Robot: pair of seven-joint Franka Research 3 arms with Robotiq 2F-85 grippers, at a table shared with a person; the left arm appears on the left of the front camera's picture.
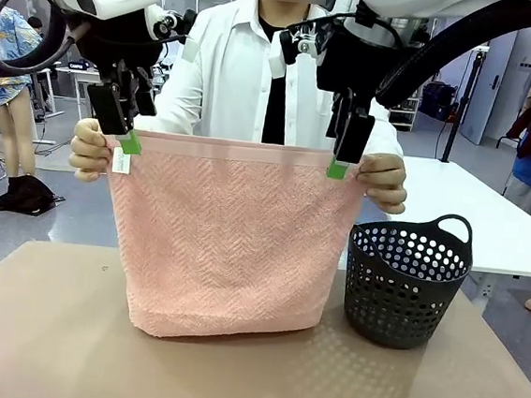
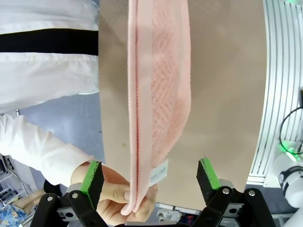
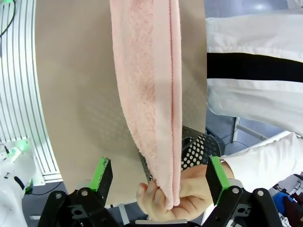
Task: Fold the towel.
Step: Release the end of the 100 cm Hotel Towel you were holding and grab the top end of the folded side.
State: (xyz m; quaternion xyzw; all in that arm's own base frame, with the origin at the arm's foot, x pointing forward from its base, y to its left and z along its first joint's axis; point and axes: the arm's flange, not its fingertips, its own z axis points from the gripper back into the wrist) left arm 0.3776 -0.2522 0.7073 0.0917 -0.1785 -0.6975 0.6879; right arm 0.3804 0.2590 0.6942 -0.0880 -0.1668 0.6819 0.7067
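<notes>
1. The towel [image 1: 228, 242] has a small white label [image 2: 159, 172] sewn at one top corner. In the left wrist view, faint grey print runs along it, too small to read.
2. In the front view the label's print is blurred.
3. No word, number or brand can be read anywhere.

We record a desk [image 1: 46, 328] with a matte tan-brown top across the foreground. On its right side stands a dark perforated basket [image 1: 406, 278] with a loop handle. Behind that is a white table [image 1: 498, 226]. The floor [image 1: 18, 232] is grey-blue, smooth and faintly glossy. A black bundle [image 1: 23, 193] lies on it at left. A pale door panel [image 1: 496, 85] is at far right. The light is even and bright.
</notes>
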